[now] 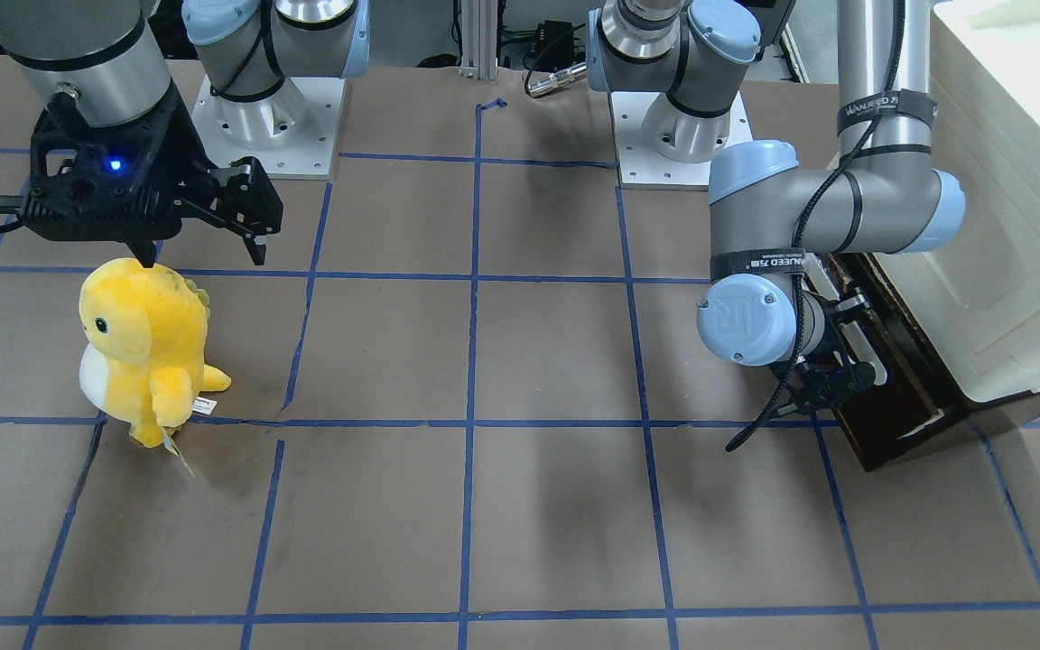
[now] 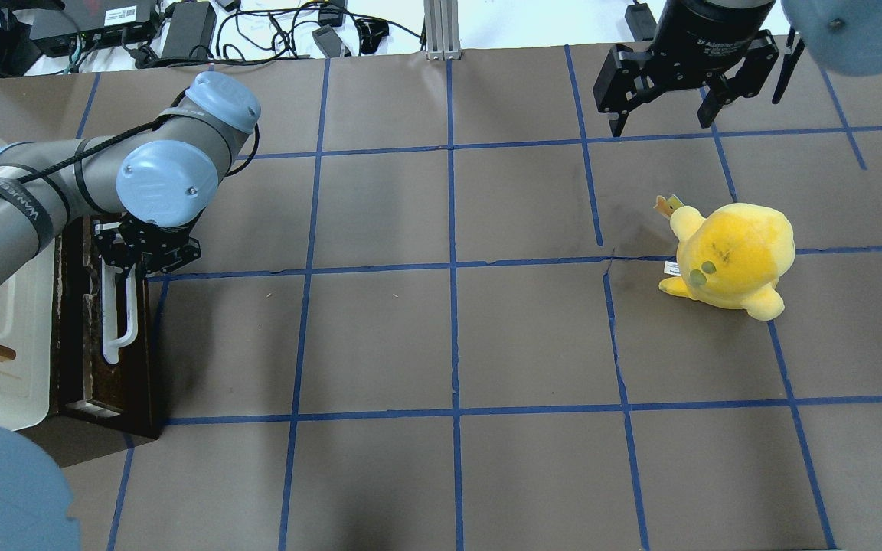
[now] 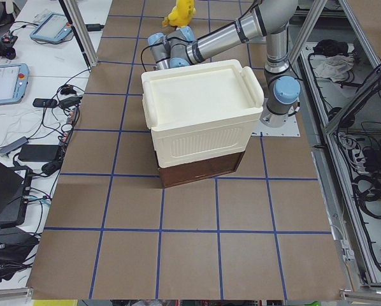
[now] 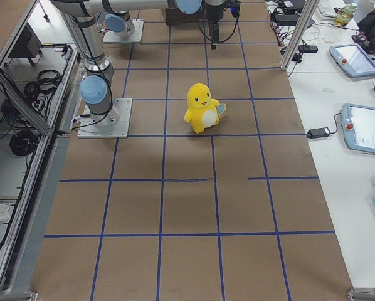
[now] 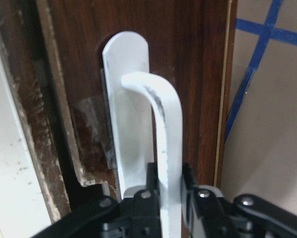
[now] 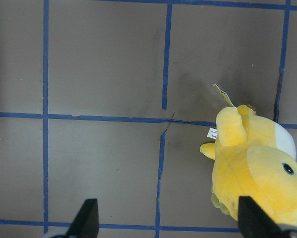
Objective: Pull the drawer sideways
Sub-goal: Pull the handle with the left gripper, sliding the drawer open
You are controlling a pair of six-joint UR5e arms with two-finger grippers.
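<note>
Left wrist-mounted: drawer handle [image 5: 168, 144] clamped between left fingers [image 5: 189, 182].

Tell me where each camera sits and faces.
Front: across the table, facing the robot; left arm, right arm, toy.
Overhead: behind the robot, looking down; both arms, drawer.
Left side: table's left end; cabinet, left arm.
Right side: table's right end; toy, right arm.
Left wrist: at handle; left tool clamps it.
Right wrist: straight down; right tool, toy.
Front and overhead share toy, drawer.

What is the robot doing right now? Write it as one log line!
stage: handle gripped | left gripper: shut on white handle of drawer | right gripper: open, empty, above table near yellow plush
</note>
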